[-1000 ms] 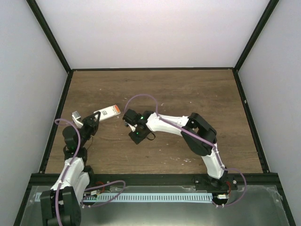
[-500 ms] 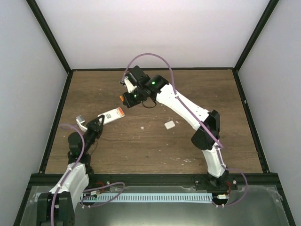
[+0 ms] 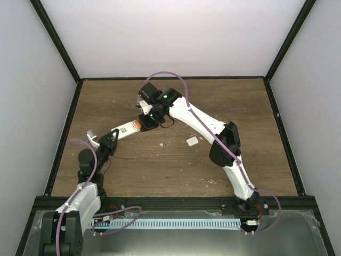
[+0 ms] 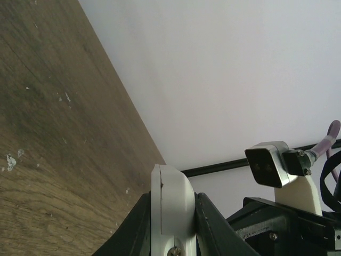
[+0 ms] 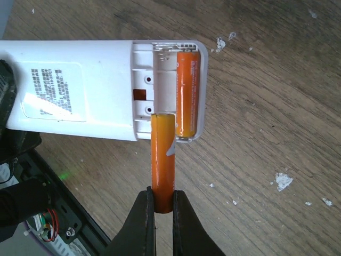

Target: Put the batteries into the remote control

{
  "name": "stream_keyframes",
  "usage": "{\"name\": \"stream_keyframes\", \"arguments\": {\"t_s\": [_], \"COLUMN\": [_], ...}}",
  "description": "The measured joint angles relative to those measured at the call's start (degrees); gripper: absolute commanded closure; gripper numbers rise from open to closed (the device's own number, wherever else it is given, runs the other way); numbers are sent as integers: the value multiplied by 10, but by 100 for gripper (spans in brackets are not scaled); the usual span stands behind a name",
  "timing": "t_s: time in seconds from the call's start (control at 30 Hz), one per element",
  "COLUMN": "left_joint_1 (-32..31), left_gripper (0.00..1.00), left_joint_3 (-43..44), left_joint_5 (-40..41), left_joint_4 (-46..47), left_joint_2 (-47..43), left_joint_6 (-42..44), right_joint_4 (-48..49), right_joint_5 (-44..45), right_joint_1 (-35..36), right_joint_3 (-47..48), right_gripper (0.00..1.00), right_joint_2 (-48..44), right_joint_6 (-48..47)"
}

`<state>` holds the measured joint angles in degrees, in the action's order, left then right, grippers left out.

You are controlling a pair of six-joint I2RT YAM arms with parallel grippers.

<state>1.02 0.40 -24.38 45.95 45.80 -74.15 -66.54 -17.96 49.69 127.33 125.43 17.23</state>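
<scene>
Clamping remote (image 3: 127, 128) by its near end, L gripper (image 3: 112, 137) is holding it at left of table (image 3: 213, 101), long axis running near-left to far-right. R gripper (image 5: 162, 205) is pinching battery (image 5: 162, 160), pointing it crosswise into bay beside seated 2nd battery (image 5: 187, 90).

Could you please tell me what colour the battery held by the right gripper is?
The battery is orange; the right wrist view shows it best.

We see soft, even light from overhead, with only faint shadows on the wooden surface (image 3: 176, 160). The right wrist view is sharp on the battery (image 5: 162, 160), though glare whitens part of the label on the remote control (image 5: 80, 58). The left wrist foreground looks slightly soft.
</scene>
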Motion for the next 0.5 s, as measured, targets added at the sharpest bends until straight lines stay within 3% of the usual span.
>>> {"name": "stream_keyframes", "arguments": {"t_s": [0.5], "left_joint_1": [-6], "left_gripper": [100], "left_joint_3": [0], "left_joint_5": [-17], "left_joint_4": [17], "left_joint_2": [26], "left_joint_6": [3], "right_joint_4": [5], "right_joint_5": [-18], "right_joint_1": [0], "right_joint_3": [0], "right_gripper": [99], "right_joint_2": [11], "right_joint_6": [19]}}
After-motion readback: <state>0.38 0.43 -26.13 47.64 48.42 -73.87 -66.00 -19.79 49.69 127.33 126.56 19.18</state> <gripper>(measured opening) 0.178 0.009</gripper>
